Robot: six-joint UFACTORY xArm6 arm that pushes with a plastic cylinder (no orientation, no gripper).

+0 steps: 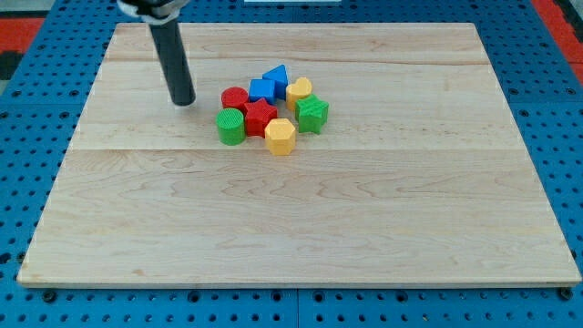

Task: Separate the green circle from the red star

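Since the green circle [230,127] sits pressed against the red star [260,117] at the left edge of the cluster, just above the middle of the frame, the separating looks not yet begun. My tip [183,100] rests on the board to the upper left of the cluster, near the green circle but apart from it, with bare wood between. There are no fingers on this rod to spread or pinch, only a blunt end.

What is left, by my judgement, is the whole push: getting the tip between or behind the green circle and sliding it away to the left or bottom of the frame.

The board [301,228] is pale planked wood with a fine grain, lying on a blue perforated surface [27,137]. The blocks look like finely ribbed, matt pieces: a red cylinder [234,97], a blue cube [261,89], a blue triangle [276,76], a yellow heart [299,89], a green star [312,113] and a yellow hexagon [281,137], all packed tight together.
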